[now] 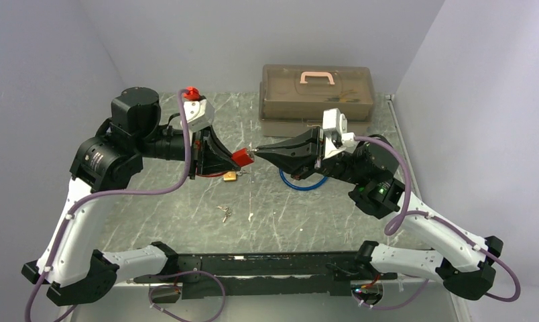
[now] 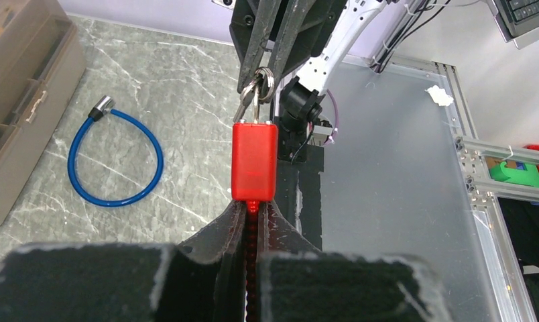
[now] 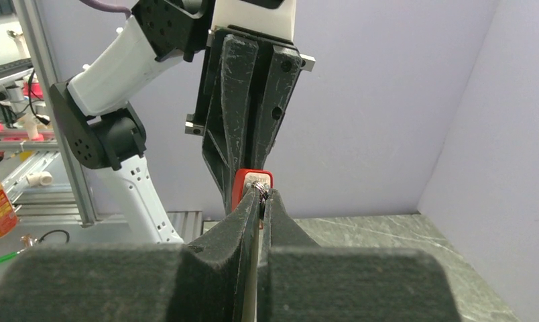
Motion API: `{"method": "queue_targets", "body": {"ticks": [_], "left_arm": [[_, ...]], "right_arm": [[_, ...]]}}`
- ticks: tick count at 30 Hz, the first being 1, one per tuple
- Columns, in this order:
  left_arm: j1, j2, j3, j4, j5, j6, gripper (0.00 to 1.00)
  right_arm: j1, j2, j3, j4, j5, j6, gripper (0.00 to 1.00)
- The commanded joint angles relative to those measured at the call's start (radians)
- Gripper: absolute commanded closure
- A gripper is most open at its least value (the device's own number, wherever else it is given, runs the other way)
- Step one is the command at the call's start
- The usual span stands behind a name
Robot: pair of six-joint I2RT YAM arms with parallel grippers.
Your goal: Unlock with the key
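Top external: grey marbled tabletop (image 1: 287, 215); lilac walls (image 1: 220, 40); red padlock (image 1: 241, 157) held above.

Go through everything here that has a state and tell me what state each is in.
Red plastic padlock: clamped in left pincer, shackle hidden.
Silver key on ring: pinched in right pincer, at that padlock's free end.
Small brass padlock: lying on grey marbled table, shackle unclear.
Blue cable loop: lying on table, untouched.
Translucent brown toolbox: lid shut.
Loose keys: lying on table.
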State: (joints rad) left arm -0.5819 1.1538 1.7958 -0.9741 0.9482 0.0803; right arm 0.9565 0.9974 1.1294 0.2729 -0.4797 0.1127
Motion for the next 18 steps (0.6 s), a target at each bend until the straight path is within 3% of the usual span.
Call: {"method": "queue_targets", "body": {"ticks": [1,15,18], "left_arm": [[-0.011,0.010,0.077,0.277,0.091,-0.020,1.00],[-0.008,0.015,0.135,0.288,0.095,-0.028,1.00],[-0.008,0.012,0.137,0.279,0.099,-0.011,0.90]], "right_arm": [[0.074,0.132,-0.017,-0.324,-0.069,-0.013,1.00],[0.107,0.180,-0.053,-0.433,-0.012,-0.029,1.00],[0.107,0.187,-0.054,-0.438,-0.009,-0.022,1.00]]}}
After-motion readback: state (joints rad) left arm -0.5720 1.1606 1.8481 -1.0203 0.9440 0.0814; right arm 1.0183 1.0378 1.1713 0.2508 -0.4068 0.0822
